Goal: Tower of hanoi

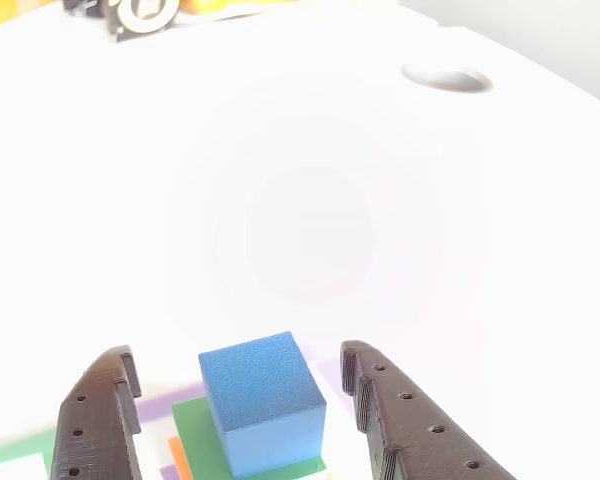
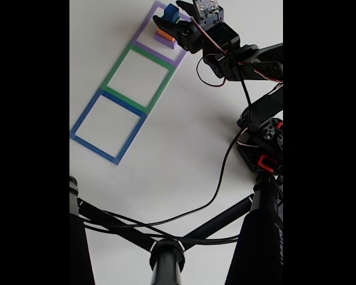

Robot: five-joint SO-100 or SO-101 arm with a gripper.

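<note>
The tower of hanoi stands stacked inside the purple square outline [image 2: 177, 57] at the top of the fixed view. The small blue cube [image 1: 263, 398] [image 2: 171, 13] is on top. Under it show the green block [image 1: 198, 440], a sliver of the orange block [image 1: 180, 458] [image 2: 163, 27] and the purple block [image 2: 165, 39]. My gripper [image 1: 240, 358] [image 2: 173, 24] is open, with one dark finger [image 1: 100, 420] left of the blue cube and the other right of it, gaps on both sides.
A green square outline [image 2: 113, 77] and a blue square outline [image 2: 83, 122] lie in a row beside the purple one. My arm's body and cables [image 2: 255, 119] are on the right. Black stand tubes [image 2: 166, 255] cross the bottom. A dark dent [image 1: 447, 78] marks the white table.
</note>
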